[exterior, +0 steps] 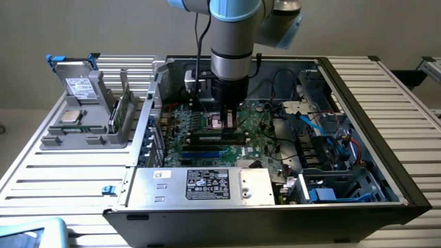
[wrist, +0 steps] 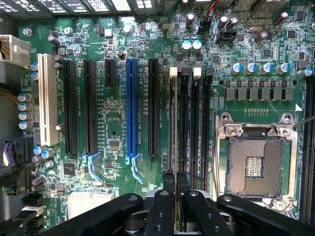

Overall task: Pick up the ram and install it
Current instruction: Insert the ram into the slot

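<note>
The end effector [wrist: 175, 189], closed narrowly on the ram [wrist: 175, 147] held edge-on, was down at the memory slots [wrist: 189, 123] mid-installation, with the ram already lined up in its slot.

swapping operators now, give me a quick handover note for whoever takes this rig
Gripper: shut on the ram, held edge-on between the fingers.
Ram: down at the memory slots on the motherboard inside the open computer case, beside the empty processor socket.
Done: ram picked up and brought to the slots.
Left: I cannot tell if it is seated; release not done.
</note>
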{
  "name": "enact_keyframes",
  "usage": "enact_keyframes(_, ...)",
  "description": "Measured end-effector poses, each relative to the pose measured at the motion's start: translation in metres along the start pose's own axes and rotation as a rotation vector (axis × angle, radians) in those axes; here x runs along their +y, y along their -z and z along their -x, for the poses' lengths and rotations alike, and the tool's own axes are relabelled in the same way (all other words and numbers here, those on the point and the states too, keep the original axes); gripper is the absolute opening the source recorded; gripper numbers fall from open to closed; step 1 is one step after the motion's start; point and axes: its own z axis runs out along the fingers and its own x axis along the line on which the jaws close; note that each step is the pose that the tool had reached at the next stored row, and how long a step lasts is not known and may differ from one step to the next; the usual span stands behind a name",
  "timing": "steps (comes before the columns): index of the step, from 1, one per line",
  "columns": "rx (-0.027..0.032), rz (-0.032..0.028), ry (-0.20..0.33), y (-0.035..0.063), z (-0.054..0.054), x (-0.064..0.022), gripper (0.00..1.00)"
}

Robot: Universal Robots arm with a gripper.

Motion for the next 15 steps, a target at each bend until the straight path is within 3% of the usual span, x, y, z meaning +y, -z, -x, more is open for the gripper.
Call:
enact_keyframes(5, -0.0001, -0.0003, 0.000, 0.0000, 0.000, 0.0001, 0.14)
enact_keyframes(7, -0.0002, -0.0006, 0.000, 0.0001, 0.000, 0.0001, 0.22)
enact_keyframes(9, 0.0001, -0.0009, 0.000, 0.0006, 0.000, 0.0001, 0.22)
enact_keyframes(10, 0.0001, -0.0012, 0.000, 0.0011, 0.000, 0.0001, 0.29)
enact_keyframes(15, -0.0002, -0.0026, 0.000, 0.0172, -0.001, -0.0004, 0.29)
